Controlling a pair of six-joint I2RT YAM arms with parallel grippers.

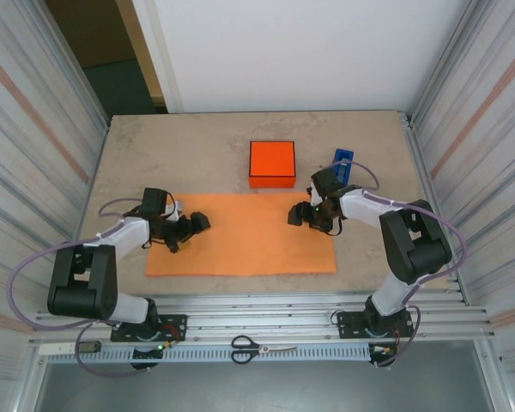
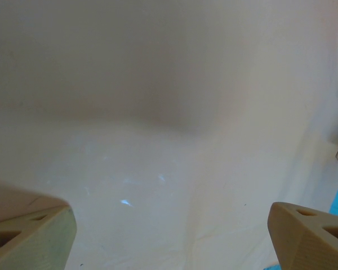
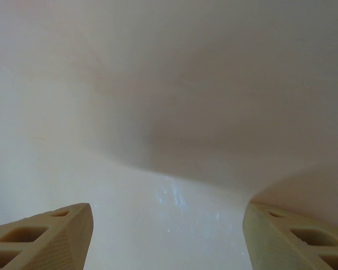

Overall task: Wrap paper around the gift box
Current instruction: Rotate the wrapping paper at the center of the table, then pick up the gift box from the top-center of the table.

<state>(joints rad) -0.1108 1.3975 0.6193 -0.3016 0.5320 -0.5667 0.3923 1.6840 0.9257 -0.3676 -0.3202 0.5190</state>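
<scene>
- Table (image 1: 154,154): the paper (image 1: 240,249) lies flat on the near half, long side across, with no fold or lifted edge visible.
- Gift box (image 1: 271,161): sits on bare table just beyond the paper's far edge, right of centre, not on the sheet.
- Left gripper (image 1: 197,223): low over the left part of the paper, jaws wide apart, holding nothing.
- Right gripper (image 1: 295,215): over the right part near the far edge, close to the box, jaws apart, empty.
- Tape dispenser (image 1: 342,163): just right of the box, untouched.
- Judgement: early step, since wrapping cannot start until box and paper overlap.
- Next move likely calls for both grippers to take the box by its sides and set it mid-sheet.
</scene>
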